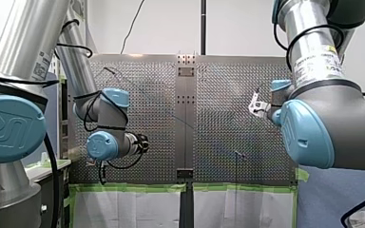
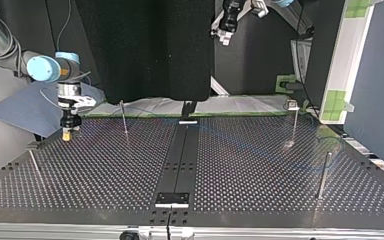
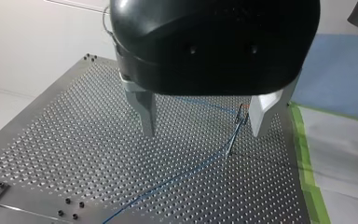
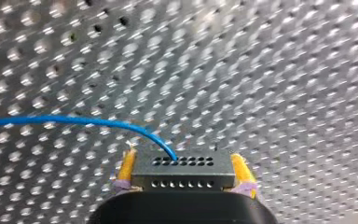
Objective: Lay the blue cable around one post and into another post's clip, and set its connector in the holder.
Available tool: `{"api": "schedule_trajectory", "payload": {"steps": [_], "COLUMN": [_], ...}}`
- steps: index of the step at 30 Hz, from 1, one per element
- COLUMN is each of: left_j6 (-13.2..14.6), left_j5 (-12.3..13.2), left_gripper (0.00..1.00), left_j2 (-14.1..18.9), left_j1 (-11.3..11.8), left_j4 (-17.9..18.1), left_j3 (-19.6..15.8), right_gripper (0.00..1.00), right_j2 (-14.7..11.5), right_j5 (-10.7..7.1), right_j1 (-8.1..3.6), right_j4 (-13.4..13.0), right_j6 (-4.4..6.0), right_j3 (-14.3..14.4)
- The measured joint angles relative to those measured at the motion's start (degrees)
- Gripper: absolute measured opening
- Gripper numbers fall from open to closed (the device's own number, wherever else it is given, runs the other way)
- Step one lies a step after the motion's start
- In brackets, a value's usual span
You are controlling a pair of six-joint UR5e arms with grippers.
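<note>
While my right gripper (image 4: 182, 161) is clenched on the dark connector (image 4: 182, 173), yellow pads (image 4: 127, 165) pinching it from both sides, the blue cable (image 4: 74, 121) arcs out of the connector's top face and sweeps away just above the perforated counter (image 4: 270, 70). In the top view that gripper sits low at the left, close over the counter near its far edge. So the connector is in the grasp and not in any holder, and I can't pick the holder out for certain. Over to my left gripper (image 3: 204, 128): fingers spread wide, nothing between them, hanging well above the counter. Below it a thin post (image 3: 233, 135) with a clip at its top stands close to one finger. The cable comes in toward that clip and runs on from the post's foot across the counter. Whether it's seated in the clip or just brushing past is too fine to tell. My read: the routing is underway at best, with one post engaged. The wrap around a post and the clip both want confirming, and the connector placement, the last leg, is not yet done. Next call looks like carrying the connector to its holder without dragging the cable off that post.
</note>
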Motion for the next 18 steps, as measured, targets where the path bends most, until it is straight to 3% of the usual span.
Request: {"api": "schedule_trajectory", "payload": {"steps": [7, 18], "left_j6": [0.2, 0.4], "left_j5": [0.0, 0.0], "left_gripper": [0.99, 0.99], "left_j2": [0.0, 0.0], "left_j1": [0.8, 1.8], "left_j4": [0.0, -0.3], "left_j3": [0.0, 0.0], "right_gripper": [0.00, 0.00], "right_j2": [-2.2, -3.5], "right_j5": [3.64, 9.33], "right_j1": [0.87, 1.08], "right_j4": [3.7, 9.5], "right_j6": [-1.10, -5.52], "right_j3": [0.0, 0.0]}}
